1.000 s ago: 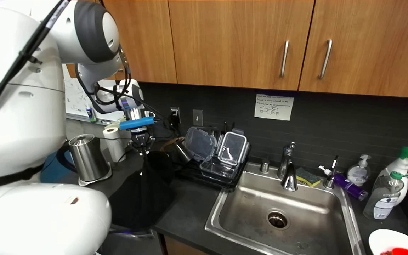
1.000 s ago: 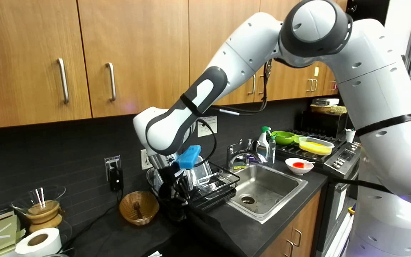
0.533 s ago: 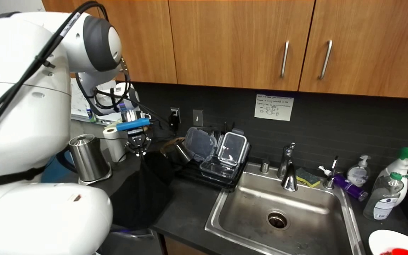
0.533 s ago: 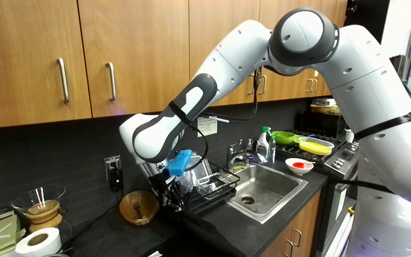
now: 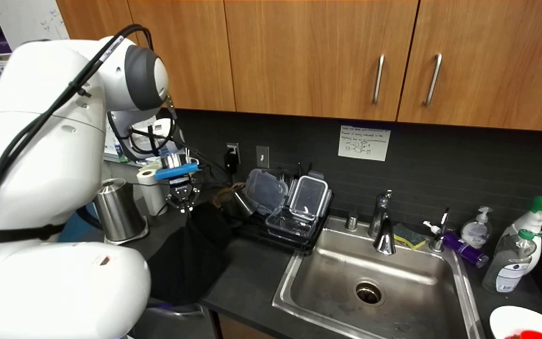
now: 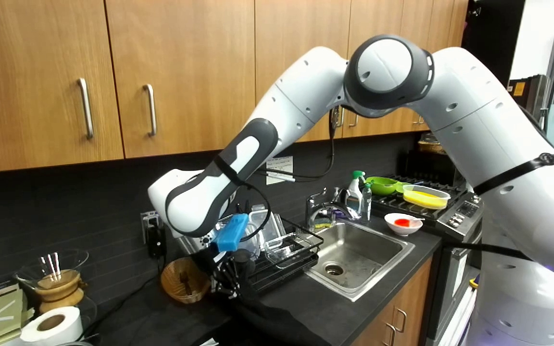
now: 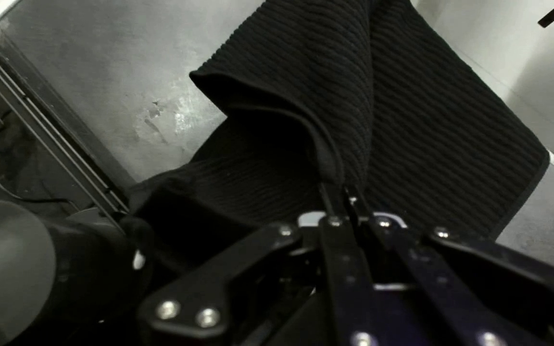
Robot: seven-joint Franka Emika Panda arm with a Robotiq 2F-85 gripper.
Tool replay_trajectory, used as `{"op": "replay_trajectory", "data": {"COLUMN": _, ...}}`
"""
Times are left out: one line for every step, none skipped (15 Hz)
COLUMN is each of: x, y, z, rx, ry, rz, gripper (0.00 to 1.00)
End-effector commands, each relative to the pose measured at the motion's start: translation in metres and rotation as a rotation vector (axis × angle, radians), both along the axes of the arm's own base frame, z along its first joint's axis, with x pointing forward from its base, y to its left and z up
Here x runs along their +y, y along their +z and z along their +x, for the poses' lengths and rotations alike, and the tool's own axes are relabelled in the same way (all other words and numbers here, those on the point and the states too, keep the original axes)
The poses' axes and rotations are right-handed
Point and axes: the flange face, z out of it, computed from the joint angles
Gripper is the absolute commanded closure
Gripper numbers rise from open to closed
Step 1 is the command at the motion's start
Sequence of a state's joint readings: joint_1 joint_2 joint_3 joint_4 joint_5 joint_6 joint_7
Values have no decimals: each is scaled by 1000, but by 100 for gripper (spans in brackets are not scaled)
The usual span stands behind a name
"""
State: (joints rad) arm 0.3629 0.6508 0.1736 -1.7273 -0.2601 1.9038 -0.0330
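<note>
Arm movement: since the earlier frames, the white jointed arm (image 6: 301, 93) has lowered at the elbow and shifted left in an exterior view; the end effector (image 7: 339, 190) has dropped slightly, away from the black wire dish rack (image 6: 279, 277).
End effector: fingers pressed together, pinching a raised fold of the black ribbed fabric cloth (image 7: 431, 134).
Cloth position: lies on the dark grey bench (image 5: 257, 266), rising to the fingertips at the pinched fold and reaching the bench's front edge; a loose fold gapes beside the grip in the wrist view.
Wrist attachment: bright blue rectangular block (image 6: 232, 232), mounted above the end effector.
Basket: round brown wicker basket (image 6: 172, 284), tilted, dark fork (image 6: 186, 282) inside; located near the end effector.
Dish rack: holds clear plastic containers (image 5: 308, 197); located between the cloth and the sink.
Sink: rectangular stainless-steel sink (image 5: 289, 282), curved chrome faucet (image 5: 383, 226) at the rear rim, green-and-yellow sponge (image 5: 408, 235) beside the faucet.
Kettle: brushed-metal kettle (image 5: 119, 214), black handle, standing beside the upright white paper roll (image 5: 152, 193).
Bowl: round white bowl (image 6: 401, 230), red contents, on the bench beyond the sink.
</note>
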Motion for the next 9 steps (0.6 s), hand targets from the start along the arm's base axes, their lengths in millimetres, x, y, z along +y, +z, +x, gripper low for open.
{"op": "replay_trajectory", "data": {"x": 10, "y": -12, "z": 10, "rx": 11, "ry": 17, "rz": -40, "gripper": 99}}
{"op": "replay_trajectory", "data": {"x": 13, "y": -16, "z": 11, "rx": 13, "ry": 23, "rz": -43, "gripper": 99}}
{"op": "replay_trajectory", "data": {"x": 16, "y": -19, "z": 12, "rx": 17, "ry": 27, "rz": -46, "gripper": 99}}
{"op": "replay_trajectory", "data": {"x": 19, "y": -22, "z": 13, "rx": 20, "ry": 32, "rz": -49, "gripper": 99}}
{"op": "replay_trajectory", "data": {"x": 22, "y": -26, "z": 13, "rx": 22, "ry": 36, "rz": -52, "gripper": 99}}
{"op": "replay_trajectory", "data": {"x": 25, "y": -30, "z": 13, "rx": 25, "ry": 41, "rz": -57, "gripper": 99}}
{"op": "replay_trajectory", "data": {"x": 29, "y": -33, "z": 12, "rx": 29, "ry": 48, "rz": -63, "gripper": 99}}
{"op": "replay_trajectory", "data": {"x": 32, "y": -37, "z": 12, "rx": 33, "ry": 56, "rz": -68, "gripper": 99}}
{"op": "replay_trajectory", "data": {"x": 35, "y": -42, "z": 11, "rx": 38, "ry": 64, "rz": -77, "gripper": 99}}
